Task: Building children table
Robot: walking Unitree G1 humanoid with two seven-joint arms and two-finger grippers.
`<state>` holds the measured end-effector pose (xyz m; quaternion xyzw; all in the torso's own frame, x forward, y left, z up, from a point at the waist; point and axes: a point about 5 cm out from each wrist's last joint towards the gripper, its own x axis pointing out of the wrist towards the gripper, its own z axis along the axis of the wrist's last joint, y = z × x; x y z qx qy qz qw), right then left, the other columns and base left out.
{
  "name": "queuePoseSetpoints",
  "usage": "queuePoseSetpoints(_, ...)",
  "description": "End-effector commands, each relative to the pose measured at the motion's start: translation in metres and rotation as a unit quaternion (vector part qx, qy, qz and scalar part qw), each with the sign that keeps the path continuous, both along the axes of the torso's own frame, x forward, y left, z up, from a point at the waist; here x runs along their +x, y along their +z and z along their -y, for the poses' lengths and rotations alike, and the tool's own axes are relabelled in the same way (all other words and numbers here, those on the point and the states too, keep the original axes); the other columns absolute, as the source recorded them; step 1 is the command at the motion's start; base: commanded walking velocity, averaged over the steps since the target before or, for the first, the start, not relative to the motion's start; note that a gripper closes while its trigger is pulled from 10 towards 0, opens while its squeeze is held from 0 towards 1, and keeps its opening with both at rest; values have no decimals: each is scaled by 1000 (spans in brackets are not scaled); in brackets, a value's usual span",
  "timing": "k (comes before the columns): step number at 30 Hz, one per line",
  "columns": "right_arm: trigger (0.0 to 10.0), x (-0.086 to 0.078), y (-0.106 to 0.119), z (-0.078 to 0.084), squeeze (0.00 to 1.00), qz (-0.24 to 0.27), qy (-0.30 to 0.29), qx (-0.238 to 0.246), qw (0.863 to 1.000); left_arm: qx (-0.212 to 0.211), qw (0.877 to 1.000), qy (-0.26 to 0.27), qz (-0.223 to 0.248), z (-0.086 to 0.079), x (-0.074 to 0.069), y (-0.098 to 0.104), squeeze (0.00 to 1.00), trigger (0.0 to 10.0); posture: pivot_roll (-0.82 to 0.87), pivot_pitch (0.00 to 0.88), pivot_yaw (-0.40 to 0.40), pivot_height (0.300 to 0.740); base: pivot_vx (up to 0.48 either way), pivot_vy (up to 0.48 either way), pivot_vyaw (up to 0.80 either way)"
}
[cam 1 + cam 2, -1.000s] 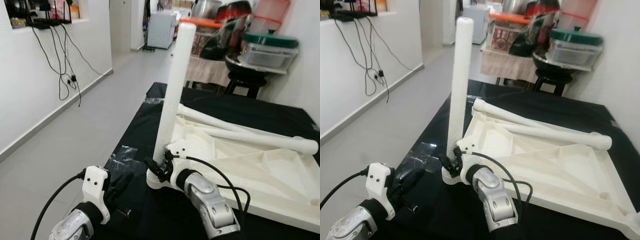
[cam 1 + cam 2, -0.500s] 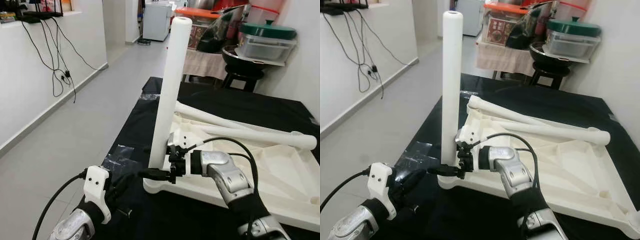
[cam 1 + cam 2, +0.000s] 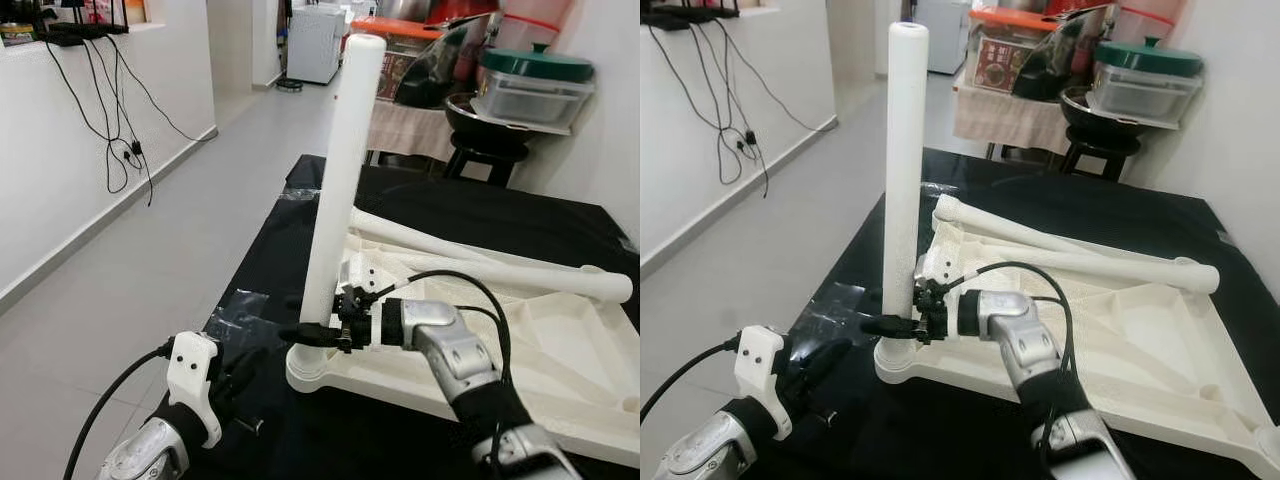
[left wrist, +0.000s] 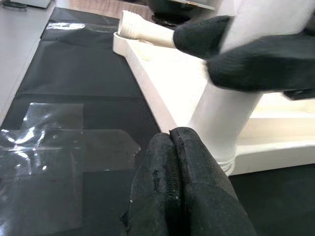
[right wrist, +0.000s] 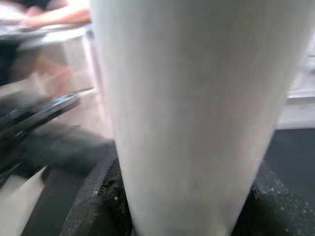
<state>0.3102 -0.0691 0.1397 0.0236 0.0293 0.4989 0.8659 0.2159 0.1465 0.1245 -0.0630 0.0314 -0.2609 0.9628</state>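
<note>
an upturned white plastic table top (image 3: 520,345) lies on a black-covered table (image 3: 300,210), its ribbed underside facing up. at its near corner, about 7 o'clock on the top, a white table leg (image 3: 335,190) stands upright in the corner socket (image 3: 305,368). two loose table legs (image 3: 1080,262) lie on the top toward 12 o'clock, crossing it at an angle and meeting near its far corner.

the right gripper (image 3: 312,334) reaches in from 3 o'clock and clamps the upright leg low down, just above the socket; in the right wrist view the leg (image 5: 192,113) sits between the two black fingers (image 5: 96,206), which press against both its sides.

the left gripper (image 4: 174,162) hovers low at 7 o'clock from the socket, near the table's edge, apart from the leg. its two black fingers are pressed together with nothing between them, pointing toward the base of the leg. a patch of clear tape (image 4: 64,142) shines on the black cover beside it.

beyond the table, at 12 to 1 o'clock, a stool (image 3: 485,160) holds a dark pot, with stacked plastic containers (image 3: 535,85) near it. cables (image 3: 120,110) hang on the white wall at 10 o'clock, above a pale grey floor (image 3: 150,270).
</note>
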Motion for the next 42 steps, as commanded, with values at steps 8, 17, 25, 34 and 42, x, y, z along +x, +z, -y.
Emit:
queuePoseSetpoints(8,0,-4,-12,0,0,-27,-247,-34,968,-1,1000,-1,3,-1,0,3,0,10000,76,0,-93,740,0,0,0)
queuePoseSetpoints(17,9333,-1,-24,9,0,-30,-254,-84,963,-1,1000,-3,4,1,1,3,0,10000,96,0,-112,740,0,0,0)
queuePoseSetpoints(25,10000,2,-1,2,1000,-12,-145,-36,989,-2,1000,-4,3,2,2,3,0,10000,101,0,-112,740,0,0,0)
queuePoseSetpoints(34,10000,2,27,8,0,56,135,-58,987,-3,1000,-5,3,3,4,1,0,10000,115,0,-116,740,0,0,0)
queuePoseSetpoints(42,2039,23,28,24,0,13,193,-65,979,-2,1000,-3,2,4,4,0,0,10000,136,0,-125,740,0,0,0)
